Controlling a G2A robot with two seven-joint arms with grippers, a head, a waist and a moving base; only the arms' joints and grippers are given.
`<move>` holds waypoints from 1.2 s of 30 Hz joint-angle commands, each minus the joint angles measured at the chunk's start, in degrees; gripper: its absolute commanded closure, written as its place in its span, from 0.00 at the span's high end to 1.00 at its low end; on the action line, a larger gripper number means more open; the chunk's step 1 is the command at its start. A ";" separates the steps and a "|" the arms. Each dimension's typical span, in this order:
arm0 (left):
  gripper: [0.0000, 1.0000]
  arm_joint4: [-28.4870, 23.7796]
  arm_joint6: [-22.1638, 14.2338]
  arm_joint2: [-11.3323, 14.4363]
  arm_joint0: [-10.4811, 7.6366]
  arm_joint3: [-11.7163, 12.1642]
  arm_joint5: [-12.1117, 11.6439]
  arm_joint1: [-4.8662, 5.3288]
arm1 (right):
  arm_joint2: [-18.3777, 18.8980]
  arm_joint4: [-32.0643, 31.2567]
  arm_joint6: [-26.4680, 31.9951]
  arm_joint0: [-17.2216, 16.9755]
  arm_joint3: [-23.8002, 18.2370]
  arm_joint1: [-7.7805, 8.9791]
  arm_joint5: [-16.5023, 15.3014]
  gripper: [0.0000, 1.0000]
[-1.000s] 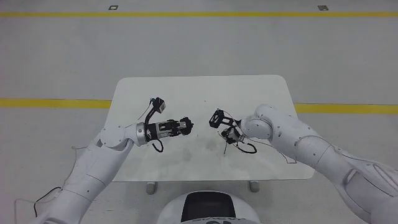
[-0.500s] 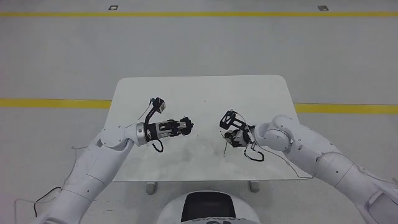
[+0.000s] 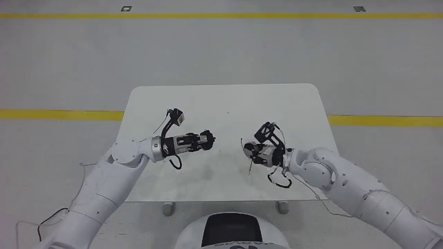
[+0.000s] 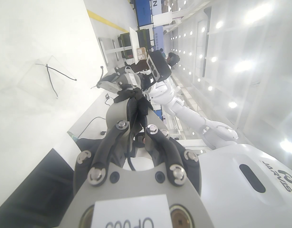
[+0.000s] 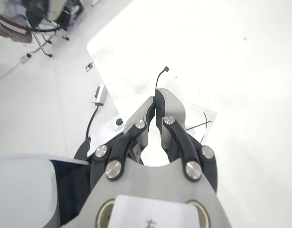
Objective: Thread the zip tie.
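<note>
Zip tie (image 5: 165, 68), apparently unthreaded, stands clamped in the robot's right hand (image 5: 155, 100) over mid-desk (image 3: 208, 104), head poking past the fingertips, while the left hand (image 3: 208, 138), fingers pressed together, hangs at 9 o'clock, apart, threading seemingly all left to do.

Pale floor (image 3: 69, 62), yellow lines (image 3: 62, 115), white table (image 3: 221, 100), blue racks (image 4: 142, 5), ceiling lights (image 4: 241, 66).

**Count of what is on view**

There are three zip ties (image 4: 61, 73). One is pinched in the right gripper (image 5: 155, 96), and two lie crossed on the single clear tray (image 5: 207, 110). There is one white table (image 3: 221, 100). The grippers number two, the left gripper (image 3: 208, 138) being the other, one on each of two arms.
</note>
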 commanded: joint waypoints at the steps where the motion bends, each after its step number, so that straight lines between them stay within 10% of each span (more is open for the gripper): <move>1: 0.00 0.00 0.00 0.00 0.00 0.00 0.00 0.00 | 0.37 -0.58 -6.50 -2.84 -0.81 0.74 0.00 0.00; 6: 0.00 0.00 0.00 0.00 0.00 0.00 0.00 0.00 | -0.79 -2.67 -16.64 -7.31 -1.53 2.17 0.00 0.00; 36: 0.00 0.00 0.00 0.00 0.00 0.00 0.00 0.00 | -2.23 -2.69 -16.56 -7.75 -2.60 2.36 0.10 0.00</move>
